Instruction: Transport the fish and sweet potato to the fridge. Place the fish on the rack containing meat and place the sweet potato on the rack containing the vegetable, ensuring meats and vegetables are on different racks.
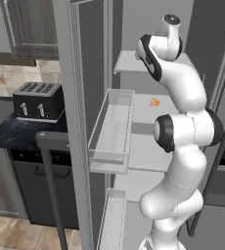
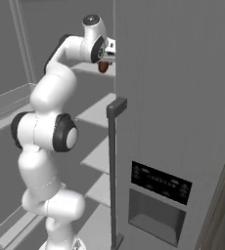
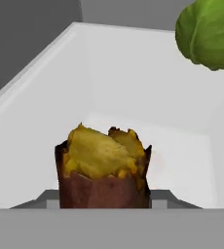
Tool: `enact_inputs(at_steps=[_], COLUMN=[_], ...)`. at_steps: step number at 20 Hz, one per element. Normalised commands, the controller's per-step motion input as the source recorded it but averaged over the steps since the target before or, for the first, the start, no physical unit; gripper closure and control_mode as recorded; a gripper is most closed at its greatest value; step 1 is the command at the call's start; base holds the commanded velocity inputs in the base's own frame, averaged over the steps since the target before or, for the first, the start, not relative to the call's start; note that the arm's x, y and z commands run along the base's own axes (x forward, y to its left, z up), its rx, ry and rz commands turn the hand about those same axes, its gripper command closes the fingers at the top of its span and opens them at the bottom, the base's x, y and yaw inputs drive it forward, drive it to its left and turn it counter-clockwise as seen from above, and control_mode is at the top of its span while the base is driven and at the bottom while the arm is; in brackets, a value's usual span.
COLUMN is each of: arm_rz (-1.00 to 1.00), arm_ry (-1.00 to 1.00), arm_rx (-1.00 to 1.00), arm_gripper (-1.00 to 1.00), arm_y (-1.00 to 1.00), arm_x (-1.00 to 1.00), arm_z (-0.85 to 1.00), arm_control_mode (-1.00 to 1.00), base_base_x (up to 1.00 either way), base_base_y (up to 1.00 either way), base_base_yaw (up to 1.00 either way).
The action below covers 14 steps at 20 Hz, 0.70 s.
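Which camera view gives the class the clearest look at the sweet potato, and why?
The hand view: the sweet potato stands close and central, its yellow flesh and reddish-brown skin plain. In the right base view it is just a small dark lump at the arm's end, beside the fridge door. The left base view adds nothing.

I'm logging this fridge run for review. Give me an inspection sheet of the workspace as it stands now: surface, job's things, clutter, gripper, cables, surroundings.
Surface: pale top shelf inside the open fridge.
Job's things: sweet potato in the gripper, yellow flesh showing at its end; green vegetable ahead on the same shelf; meat on a lower shelf; fish nothing seen.
Clutter: nothing seen.
Gripper: gripper up at the top shelf, shut on the sweet potato.
Cables: nothing seen.
Surroundings: toaster on a dark counter left of the fridge.
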Motion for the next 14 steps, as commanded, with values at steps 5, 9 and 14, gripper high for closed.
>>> enact_inputs(at_steps=[5,9,14], arm_rz=[0.0,0.0,0.0], arm_ry=[0.02,0.05,0.06], arm_rx=[0.0,0.0,0.0], arm_gripper=[1.0,1.0,-1.0], arm_y=[-0.07,-0.04,0.0], arm_x=[0.63,0.74,0.7], arm_z=[-0.14,-0.25,-0.62], arm_control_mode=[-1.0,-1.0,-1.0], base_base_x=[0.0,0.0,0.0], base_base_y=[0.0,0.0,0.0], base_base_yaw=[0.0,0.0,0.0])
